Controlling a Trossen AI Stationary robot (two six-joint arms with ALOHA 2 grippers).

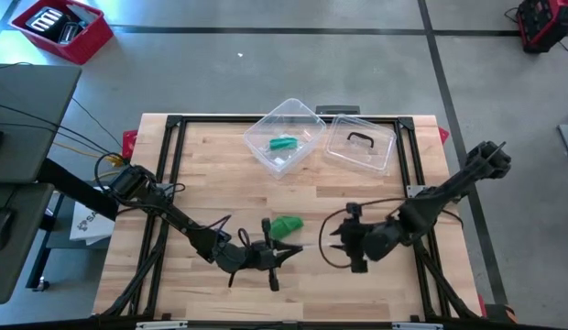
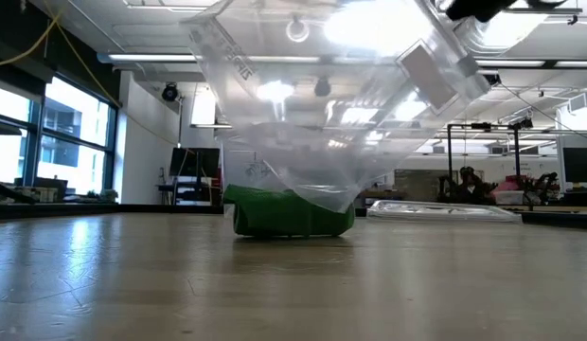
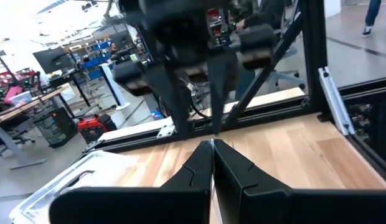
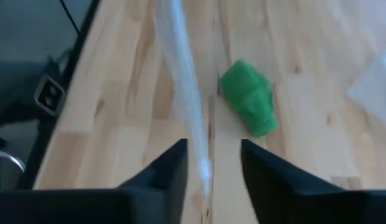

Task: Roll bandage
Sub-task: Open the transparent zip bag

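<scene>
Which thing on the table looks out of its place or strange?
The clear container sits askew to the table edges, its lid off beside it. One green bandage lies inside; another green roll lies loose on the wood.

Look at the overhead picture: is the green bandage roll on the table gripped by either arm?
No. The bandage roll lies free on the wood, between the left gripper and the right gripper.

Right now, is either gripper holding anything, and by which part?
Yes. The left gripper is shut on thin clear plastic with its fingertips, well above the table. The right gripper is open and empty; the green bandage roll lies apart on the table.
</scene>
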